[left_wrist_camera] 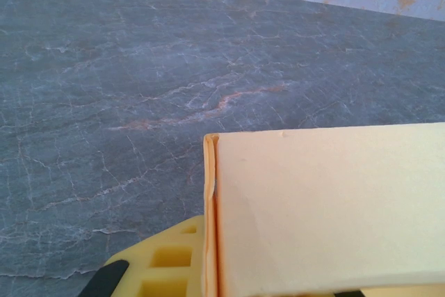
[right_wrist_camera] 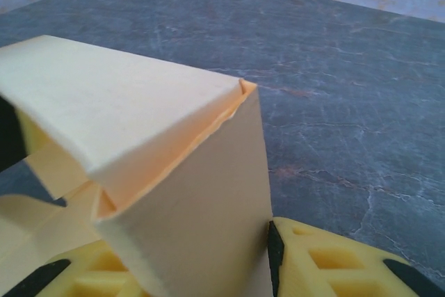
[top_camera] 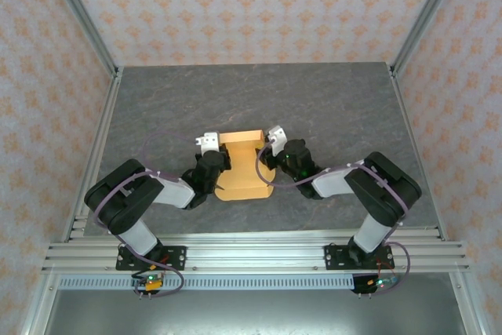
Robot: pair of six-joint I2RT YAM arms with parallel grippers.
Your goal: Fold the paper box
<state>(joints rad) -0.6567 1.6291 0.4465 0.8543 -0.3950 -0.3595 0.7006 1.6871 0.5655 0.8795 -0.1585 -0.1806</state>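
Note:
The paper box point(top_camera: 241, 169), tan-orange cardboard partly folded up, lies on the grey table between both arms. My left gripper point(top_camera: 209, 145) is at its left far corner and my right gripper point(top_camera: 274, 137) at its right far corner. In the left wrist view the left gripper point(left_wrist_camera: 233, 273) is shut on a thin upright wall of the paper box point(left_wrist_camera: 327, 206); one yellow finger point(left_wrist_camera: 156, 262) shows beside it, and the panel hides the other. In the right wrist view the right gripper point(right_wrist_camera: 188, 273) is closing on a raised side wall of the paper box point(right_wrist_camera: 195, 206), its fingers still open around the cardboard.
The grey marbled table point(top_camera: 329, 107) stretches free behind and beside the box. Aluminium rails point(top_camera: 251, 253) run along the near edge and up both sides point(top_camera: 98, 154). Patterned walls point(top_camera: 251, 5) close the space in.

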